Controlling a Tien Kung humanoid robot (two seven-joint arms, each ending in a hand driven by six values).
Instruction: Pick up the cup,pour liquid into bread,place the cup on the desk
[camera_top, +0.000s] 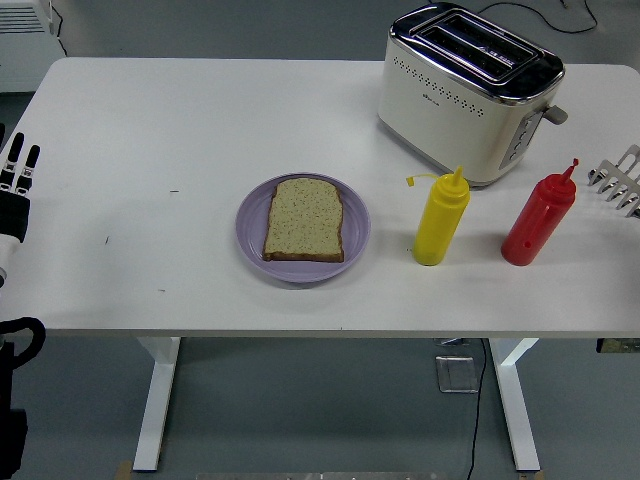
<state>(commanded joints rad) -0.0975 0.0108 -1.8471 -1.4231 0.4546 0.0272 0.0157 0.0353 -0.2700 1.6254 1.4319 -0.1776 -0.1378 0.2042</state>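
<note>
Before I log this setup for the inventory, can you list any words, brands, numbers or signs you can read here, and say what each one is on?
Nothing can be read for certain.
Toaster: a small dark brand mark on its cream side, too small to read.
Toaster, top slot area: faint light print, blurred.
Yellow squeeze bottle: no label visible.
Red squeeze bottle: no label visible.
Purple plate and bread slice: no text.
</note>
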